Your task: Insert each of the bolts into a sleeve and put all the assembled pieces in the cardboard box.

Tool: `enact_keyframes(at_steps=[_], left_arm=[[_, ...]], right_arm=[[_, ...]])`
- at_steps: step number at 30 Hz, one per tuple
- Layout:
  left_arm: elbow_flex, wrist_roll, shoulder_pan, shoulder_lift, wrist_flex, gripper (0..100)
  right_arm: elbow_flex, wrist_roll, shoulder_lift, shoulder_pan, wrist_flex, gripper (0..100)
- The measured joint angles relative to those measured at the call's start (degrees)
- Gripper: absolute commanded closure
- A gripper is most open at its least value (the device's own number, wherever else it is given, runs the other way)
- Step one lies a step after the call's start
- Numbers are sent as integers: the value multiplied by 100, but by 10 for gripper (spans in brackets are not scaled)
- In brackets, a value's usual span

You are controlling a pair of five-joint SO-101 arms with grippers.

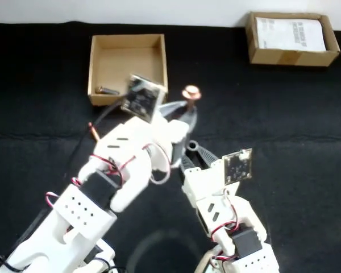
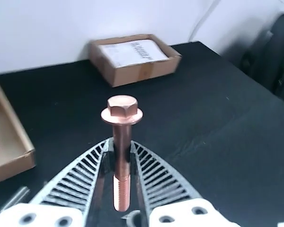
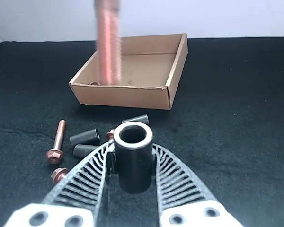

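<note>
High view: clenching a bolt in the left claw, head up, just beside the right near corner of the cardboard box. Grasping a sleeve in the right claw, close under that bolt, above the counter. Hiding most spare parts beneath the left arm, leaving one loose bolt poking out. Resting inside the cardboard box, a dark piece, too small to identify.

Left wrist view: pinching the bolt upright by its shank. Sitting far behind, a second box.

Right wrist view: squeezing the sleeve upright, opening upward. Hanging higher, blurred and cut off at the head, the bolt. Lying between claw and cardboard box, loose bolts and loose sleeves, some partly covered.
</note>
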Motion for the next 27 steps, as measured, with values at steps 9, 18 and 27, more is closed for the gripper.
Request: enact_keyframes(at_steps=[9, 18, 27], left_arm=[[70, -853, 396, -26, -229, 991], [440, -870, 404, -44, -264, 991], [536, -870, 404, -53, -273, 991]], right_arm=[[9, 0, 0, 0, 0, 992], [9, 0, 0, 0, 0, 992], [9, 0, 0, 0, 0, 992]])
